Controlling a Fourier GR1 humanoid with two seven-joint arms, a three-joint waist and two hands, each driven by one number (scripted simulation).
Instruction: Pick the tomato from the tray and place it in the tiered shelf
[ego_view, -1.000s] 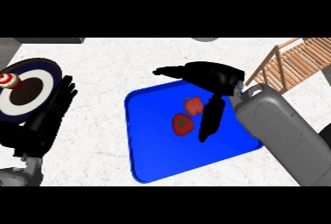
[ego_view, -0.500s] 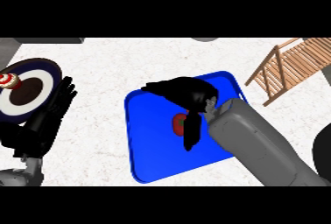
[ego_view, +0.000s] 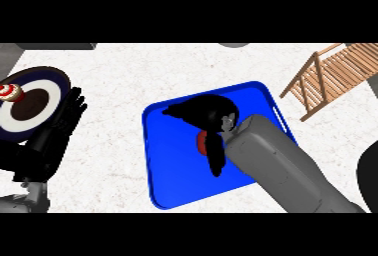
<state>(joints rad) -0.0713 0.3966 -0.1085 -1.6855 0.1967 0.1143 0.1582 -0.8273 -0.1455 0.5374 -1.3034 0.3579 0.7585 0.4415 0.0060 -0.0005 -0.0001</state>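
A blue tray (ego_view: 173, 170) lies in the middle of the counter. My right hand (ego_view: 209, 112) hovers over its upper half, fingers spread to the left and a dark thumb reaching down. Only a red sliver of the tomato (ego_view: 199, 144) shows, just left of that thumb and below the palm; the rest is hidden. The fingers are not closed round it. The wooden tiered shelf (ego_view: 332, 70) stands at the upper right, apart from the tray. My left hand (ego_view: 55, 131) rests open at the left edge.
A round plate (ego_view: 33, 100) with a dark blue rim and white ring sits at the far left, a small red-and-white item (ego_view: 9, 91) on its edge. A dark shape (ego_view: 367, 172) shows at the right edge. Bare counter lies between tray and plate.
My right hand and forearm have moved left and down from near the shelf to over the tray, covering most of the tomato. The left hand has stayed still.
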